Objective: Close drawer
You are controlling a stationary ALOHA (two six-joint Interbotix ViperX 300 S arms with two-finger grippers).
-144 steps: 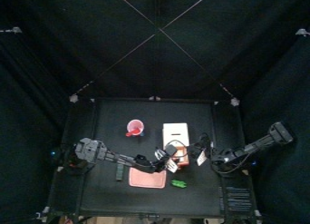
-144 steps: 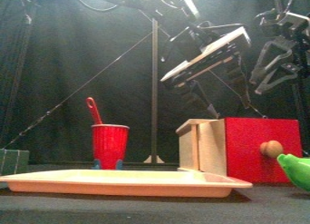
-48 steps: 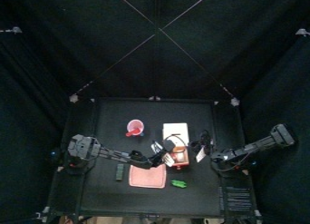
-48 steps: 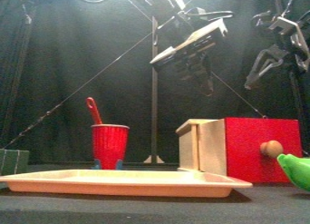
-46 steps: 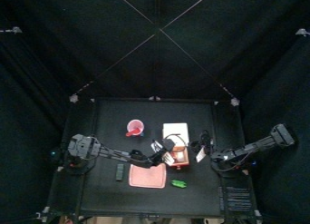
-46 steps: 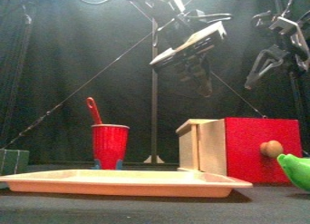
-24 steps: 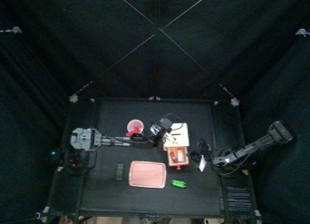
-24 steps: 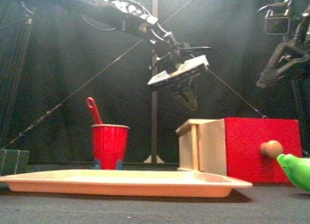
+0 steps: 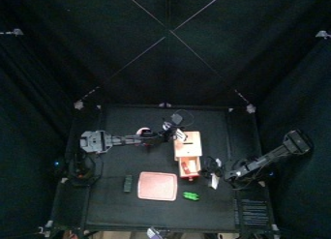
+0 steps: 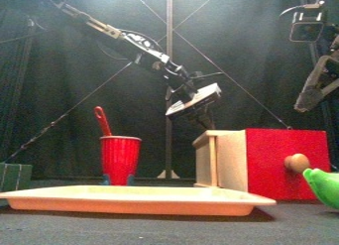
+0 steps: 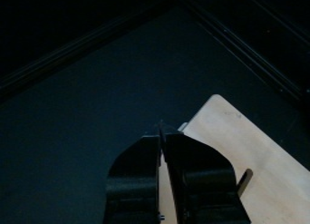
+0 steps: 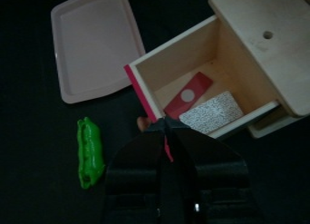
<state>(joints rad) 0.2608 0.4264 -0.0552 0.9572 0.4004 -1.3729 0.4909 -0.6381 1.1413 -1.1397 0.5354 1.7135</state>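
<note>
The drawer (image 12: 194, 87) stands pulled out of the white-topped box (image 9: 191, 144), toward the table's front. Its red front (image 10: 281, 162) carries a round wooden knob (image 10: 295, 162). Inside it lie a red-and-white card (image 12: 191, 92) and a speckled piece (image 12: 218, 110). My right gripper (image 12: 166, 137) hovers shut just in front of the red front, holding nothing; the top view has it (image 9: 220, 166) to the right of the drawer. My left gripper (image 9: 177, 120) is shut and raised over the box's far end, its jaws (image 11: 162, 139) beside the box top (image 11: 260, 164).
A flat pink tray (image 9: 157, 185) lies front left of the box. A green pea pod (image 12: 87, 150) rests near the front edge, beside the drawer. A red cup (image 10: 121, 158) with a spoon in it stands at the back left.
My left arm has swung from above the drawer to the box's far end. The right arm has come down a little toward the table's front. The drawer stays pulled out.
</note>
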